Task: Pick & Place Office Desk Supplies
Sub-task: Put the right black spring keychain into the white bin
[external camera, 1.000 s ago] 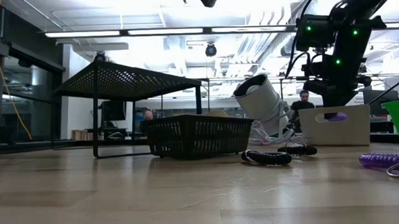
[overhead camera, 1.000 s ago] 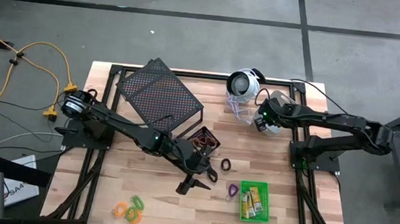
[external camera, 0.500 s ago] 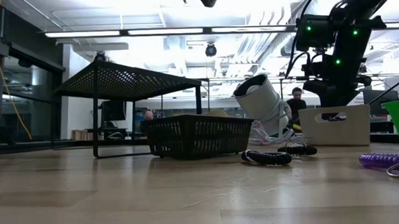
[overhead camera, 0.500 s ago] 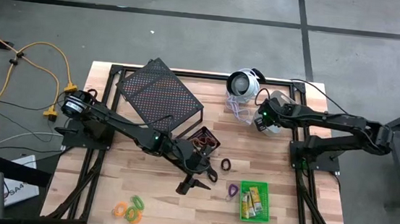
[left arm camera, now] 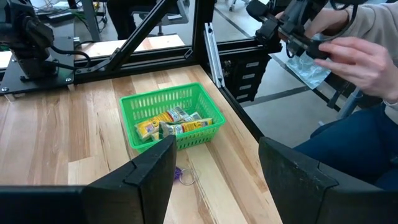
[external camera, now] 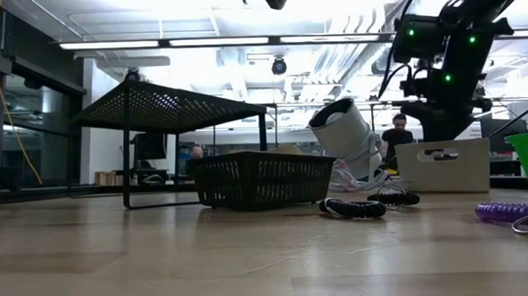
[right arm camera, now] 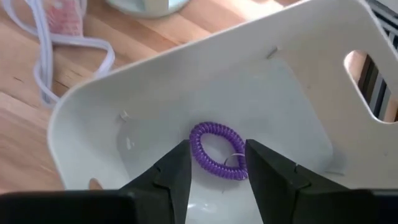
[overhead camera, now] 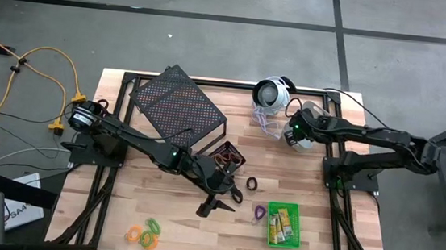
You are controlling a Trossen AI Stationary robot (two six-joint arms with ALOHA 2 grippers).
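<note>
You have a wooden slat worktop [overhead camera: 166,217] in a black frame, on a grey concrete floor; the low view looks across it into a bright room with ceiling lights and a person far behind. The large black mesh rack [overhead camera: 178,105] stands far left, and the round white-and-black device [overhead camera: 271,94] far centre. Only the right wrist view shows you the inside of the grey bin [right arm camera: 298,68]: a purple loop [right arm camera: 217,149] lies flat on its bottom, free, and the right hand [right arm camera: 214,171] hovers over it with fingers apart, gripping nothing. From above this bin is mostly hidden under that hand [overhead camera: 293,133], far right. The left hand [overhead camera: 218,199] waits near the centre, fingers part open and empty. The left wrist view shows you the green bin [left arm camera: 171,115] with little yellow pieces [left arm camera: 168,124] inside, and a person's hand [left arm camera: 357,56] beyond the edge. The small black bin [overhead camera: 227,154] sits at centre; orange and green loops [overhead camera: 145,233] lie near left.
</note>
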